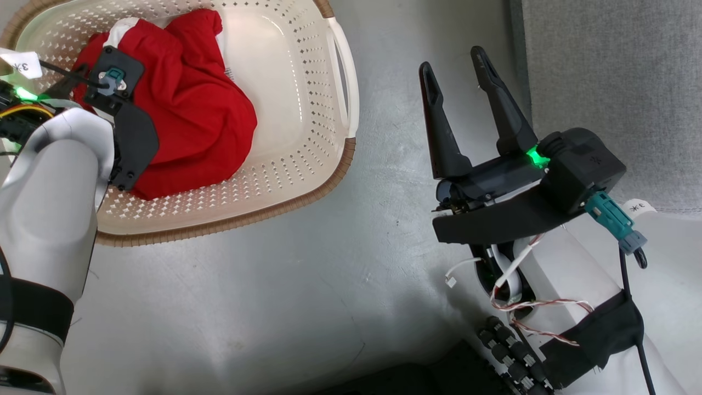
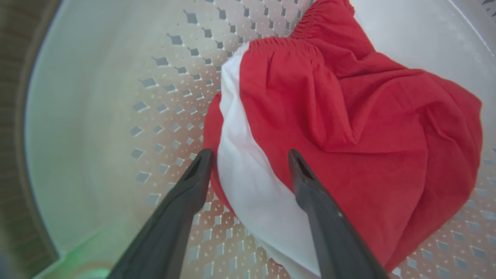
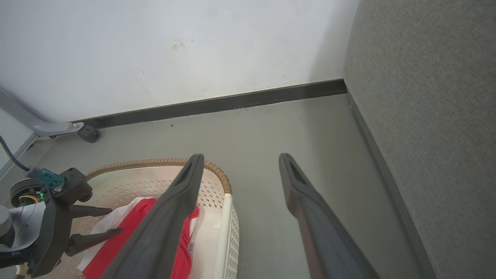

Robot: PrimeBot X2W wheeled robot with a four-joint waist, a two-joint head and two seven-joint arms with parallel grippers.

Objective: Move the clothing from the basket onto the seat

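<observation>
Head view, R wrist tag marked "3", basket label illegible

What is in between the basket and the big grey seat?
Just bare grey floor, as the right wrist view shows, between the basket and the seat. In the head view, the right gripper hangs open over that stretch.

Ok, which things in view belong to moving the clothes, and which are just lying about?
Job: clothing in the basket; seat; left claw, open at the clothing; right claw, open above the floor.
Lying about: wall, skirting board, wheeled metal leg.
</observation>
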